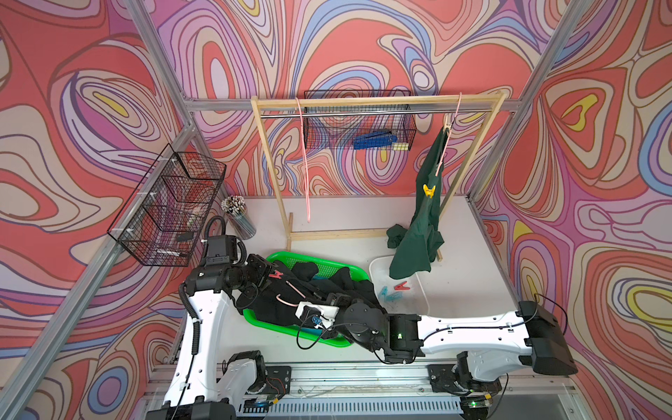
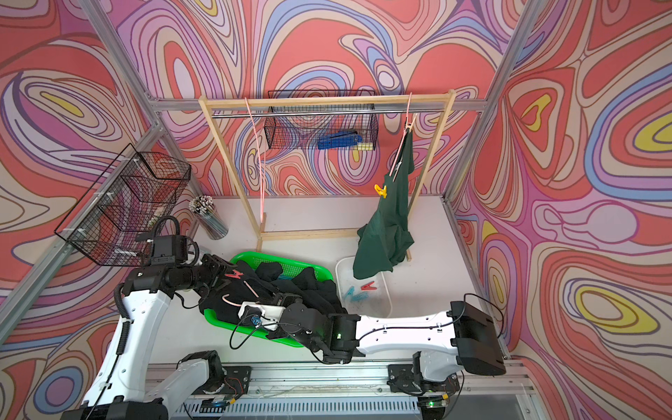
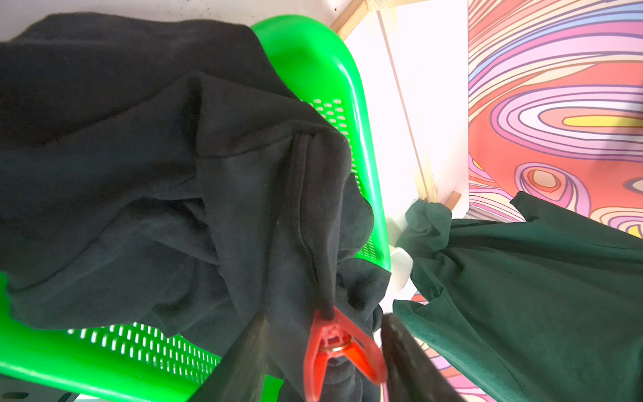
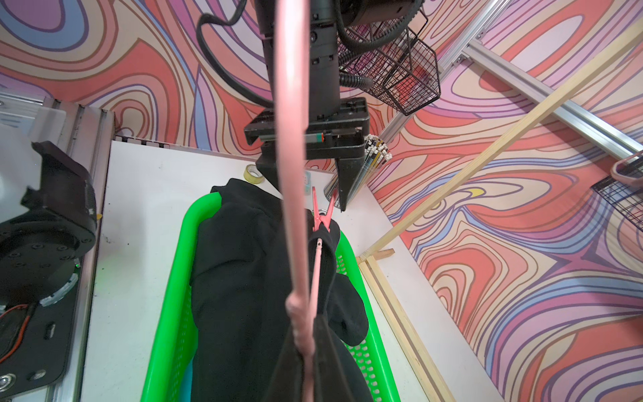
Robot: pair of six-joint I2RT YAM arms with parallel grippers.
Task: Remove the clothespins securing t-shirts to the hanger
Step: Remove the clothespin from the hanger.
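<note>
left jaws stood apart astride springy red clothespin [image 3: 334, 348], probably best squeezed at its handles; right jaws clamped hanger [image 4: 291, 146].

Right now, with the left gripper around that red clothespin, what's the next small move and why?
Probably close the left gripper on the red clothespin: the jaws straddle its handles without squeezing, it grips the black shirt, and the right gripper holds the pink hanger.
</note>
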